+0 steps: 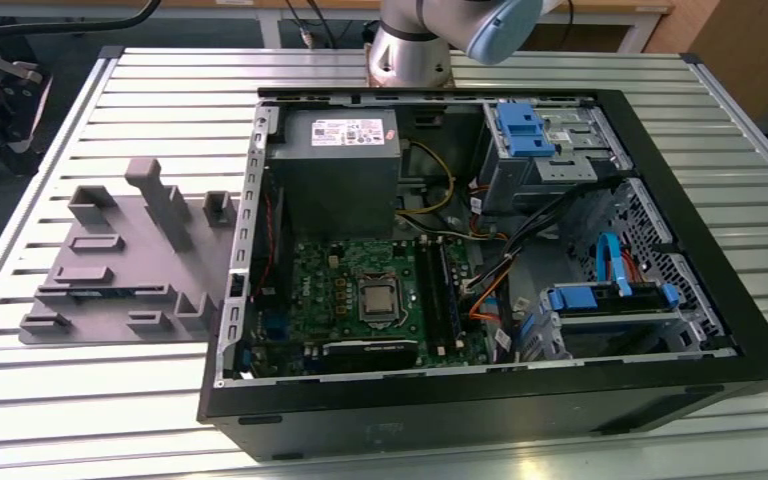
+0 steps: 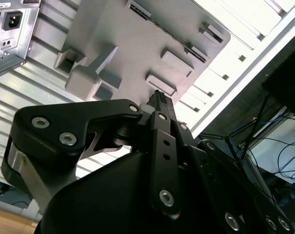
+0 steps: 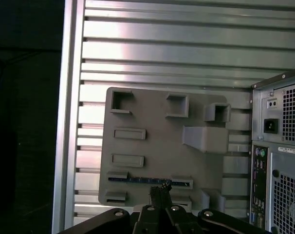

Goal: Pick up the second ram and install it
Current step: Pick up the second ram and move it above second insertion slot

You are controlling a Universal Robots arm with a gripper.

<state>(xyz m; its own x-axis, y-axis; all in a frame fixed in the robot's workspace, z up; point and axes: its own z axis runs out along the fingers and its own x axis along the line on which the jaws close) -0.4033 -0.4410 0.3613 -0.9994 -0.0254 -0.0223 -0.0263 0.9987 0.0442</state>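
Gripper drawn narrow, tips close together with no gap to be seen, holding nothing. Hanging above the gray tray without touching it. Lined up, in the first wrist view, roughly over the middle of the second ram.

Second ram standing on its long edge in a slot of that tray, between small upright blocks. Placed toward the tray's near side, at the exterior view's left of the open computer case. Seen edge-on as a thin dark strip, so chips and contacts hard to make out.

Probably very light and stiff, but thin and fragile: apt to crack under a twist, with chips and contact edge better spared any hard pinch. Flat faces likely smooth, so some risk of slipping or tilting. Best taken, by this reading, across the two flat faces near mid-length of the exposed upper edge, squarely, to keep it level. Tips as they stand too close to straddle it.

Tray lying flat on a slatted metal table, shiny, with grooves between slats. Case just right of the tray, open upward. Motherboard on its floor amid cables, power supply at the far side, drive cages to the right. Little room inside; far more above the tray.
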